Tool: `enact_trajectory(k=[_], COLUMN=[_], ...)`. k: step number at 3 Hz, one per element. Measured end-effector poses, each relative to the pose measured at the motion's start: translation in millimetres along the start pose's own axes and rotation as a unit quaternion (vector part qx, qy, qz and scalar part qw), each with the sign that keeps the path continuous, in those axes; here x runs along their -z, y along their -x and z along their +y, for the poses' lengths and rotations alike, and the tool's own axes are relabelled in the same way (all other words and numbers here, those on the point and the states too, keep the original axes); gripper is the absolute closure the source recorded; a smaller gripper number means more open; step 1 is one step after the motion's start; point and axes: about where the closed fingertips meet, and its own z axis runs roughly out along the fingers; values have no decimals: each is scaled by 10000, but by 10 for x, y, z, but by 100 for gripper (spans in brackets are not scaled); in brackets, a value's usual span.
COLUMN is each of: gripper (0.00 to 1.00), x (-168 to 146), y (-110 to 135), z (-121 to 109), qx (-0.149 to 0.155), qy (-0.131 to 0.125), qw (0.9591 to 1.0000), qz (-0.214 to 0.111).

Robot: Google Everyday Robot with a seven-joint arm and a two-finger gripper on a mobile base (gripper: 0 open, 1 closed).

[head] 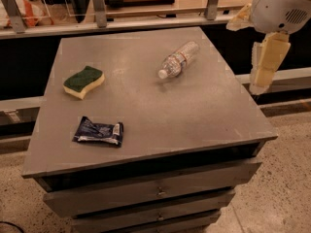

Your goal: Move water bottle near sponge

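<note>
One camera — high in front of the drawer cabinet [204, 115], tilted down, near enough to fill the frame with its top; the gripper [265, 64] hangs at upper right.

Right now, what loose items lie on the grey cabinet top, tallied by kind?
bottle: 1
sponge: 1
snack packet: 1
Total: 3
The claw hangs beyond the right edge of the cabinet, apart from all three.
</note>
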Motion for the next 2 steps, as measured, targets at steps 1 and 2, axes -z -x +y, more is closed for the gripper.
enact_trajectory(k=[1,2], gripper=[0,0], x=[-96,-269], y=[131,267], z=[-205,-336], qx=[663,1469], qy=[-33,6], qw=[9977,9881], qz=[-153,-456])
